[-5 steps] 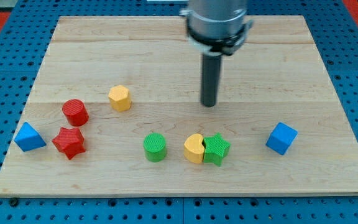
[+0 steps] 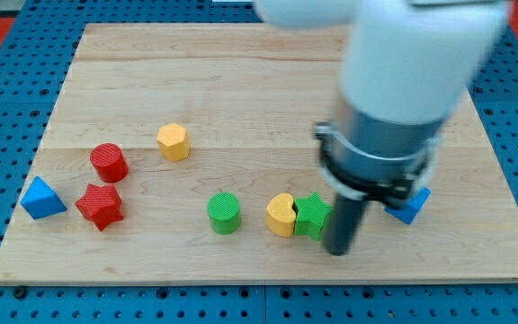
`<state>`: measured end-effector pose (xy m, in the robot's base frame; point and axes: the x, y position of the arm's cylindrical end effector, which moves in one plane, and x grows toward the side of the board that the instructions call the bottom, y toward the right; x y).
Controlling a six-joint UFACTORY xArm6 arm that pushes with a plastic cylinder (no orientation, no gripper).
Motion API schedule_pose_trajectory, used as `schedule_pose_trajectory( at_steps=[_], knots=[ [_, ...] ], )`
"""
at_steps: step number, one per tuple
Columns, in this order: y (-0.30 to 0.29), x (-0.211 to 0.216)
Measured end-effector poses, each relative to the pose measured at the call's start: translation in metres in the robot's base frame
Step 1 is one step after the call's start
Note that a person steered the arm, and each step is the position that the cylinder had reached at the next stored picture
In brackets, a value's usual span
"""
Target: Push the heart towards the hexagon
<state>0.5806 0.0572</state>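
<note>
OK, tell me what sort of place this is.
Probably a robotics lab tabletop rig: a wooden board lies on a blue perforated base, small coloured blocks such as the yellow heart are scattered on it, and my tip rests beside the green star.

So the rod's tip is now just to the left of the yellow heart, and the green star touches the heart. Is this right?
Not quite. In the camera view my tip is on the view's right of the green star, not left of the yellow heart. The star does touch the heart.
</note>
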Motion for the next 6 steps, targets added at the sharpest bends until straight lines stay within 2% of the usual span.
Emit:
schedule_pose_trajectory(
  at_steps=[2, 3, 4, 6],
  knots=[
    [-0.046, -0.054],
    [-0.046, -0.02],
    [-0.068, -0.028],
    [-0.107, -0.099]
  ],
)
